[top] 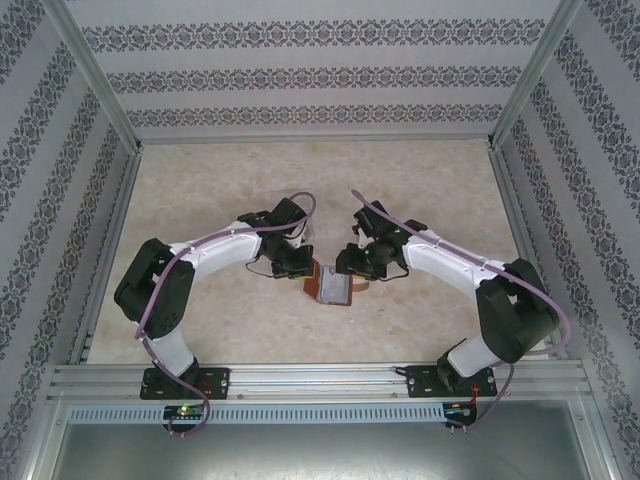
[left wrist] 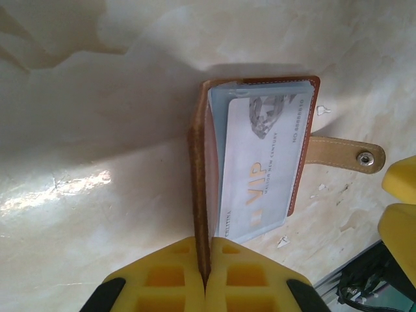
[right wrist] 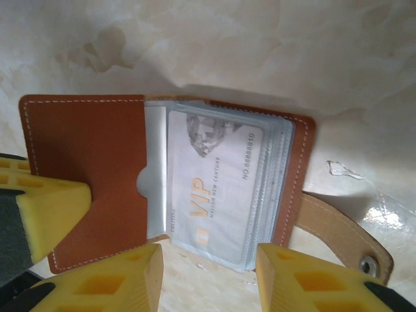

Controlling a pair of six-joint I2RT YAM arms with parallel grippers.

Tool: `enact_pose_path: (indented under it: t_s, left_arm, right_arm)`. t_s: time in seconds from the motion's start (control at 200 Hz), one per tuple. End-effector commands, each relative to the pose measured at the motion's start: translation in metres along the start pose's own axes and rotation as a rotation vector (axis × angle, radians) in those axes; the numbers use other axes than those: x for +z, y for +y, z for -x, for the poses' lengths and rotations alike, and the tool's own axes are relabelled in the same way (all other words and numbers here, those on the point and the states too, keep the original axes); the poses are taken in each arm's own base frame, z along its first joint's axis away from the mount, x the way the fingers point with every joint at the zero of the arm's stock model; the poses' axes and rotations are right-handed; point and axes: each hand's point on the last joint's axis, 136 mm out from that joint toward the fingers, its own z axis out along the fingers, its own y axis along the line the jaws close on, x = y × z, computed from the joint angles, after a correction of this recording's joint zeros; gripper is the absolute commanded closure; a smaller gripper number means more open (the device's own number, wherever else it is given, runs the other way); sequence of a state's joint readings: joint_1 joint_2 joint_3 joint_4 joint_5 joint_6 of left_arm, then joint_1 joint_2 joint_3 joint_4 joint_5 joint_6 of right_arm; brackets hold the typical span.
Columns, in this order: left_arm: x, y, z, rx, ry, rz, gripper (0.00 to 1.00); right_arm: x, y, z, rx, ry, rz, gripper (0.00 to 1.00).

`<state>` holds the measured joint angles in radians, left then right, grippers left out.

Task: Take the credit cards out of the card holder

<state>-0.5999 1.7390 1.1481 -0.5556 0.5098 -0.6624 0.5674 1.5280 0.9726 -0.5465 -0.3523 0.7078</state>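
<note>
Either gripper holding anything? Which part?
Left gripper pinches the brown leather folding card holder by its raised cover's edge. Right gripper is open at the end of the pale VIP card, holding nothing.

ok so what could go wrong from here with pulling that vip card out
1. The credit card sits in a stack of clear sleeves; the open right gripper could pinch sleeve and card together and drag the whole card holder.
2. The left gripper clamps only the cover's edge, which might slip free under a pull.
</note>
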Motion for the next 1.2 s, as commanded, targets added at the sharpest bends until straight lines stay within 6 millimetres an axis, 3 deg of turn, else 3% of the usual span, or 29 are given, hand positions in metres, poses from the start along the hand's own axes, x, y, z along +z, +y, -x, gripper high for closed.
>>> enact_pose_path:
  t_s: [0.0, 0.25, 0.46, 0.57, 0.859, 1.194]
  left_arm:
    - [-0.007, -0.012, 0.008, 0.002, -0.022, -0.056, 0.99]
    - [0.004, 0.006, -0.009, 0.003, -0.007, -0.051, 0.98]
    - [0.009, 0.021, -0.015, 0.021, 0.009, 0.006, 0.84]
    - [0.009, 0.028, -0.016, 0.036, 0.020, 0.050, 0.81]
    - [0.009, 0.027, -0.015, 0.042, 0.025, 0.051, 0.82]
    - [0.013, 0.041, -0.022, 0.026, 0.039, 0.093, 0.84]
  right_arm:
    - [0.000, 0.001, 0.000, 0.024, 0.010, -0.024, 0.57]
    - [0.004, 0.004, -0.004, -0.023, 0.011, -0.035, 0.56]
    - [0.013, 0.002, -0.012, -0.034, 0.023, -0.056, 0.56]
    - [0.019, -0.002, -0.015, -0.036, 0.037, -0.079, 0.55]
    - [0.035, -0.005, -0.016, -0.051, 0.076, -0.117, 0.53]
    - [0.049, -0.025, -0.023, -0.059, 0.101, -0.249, 0.54]
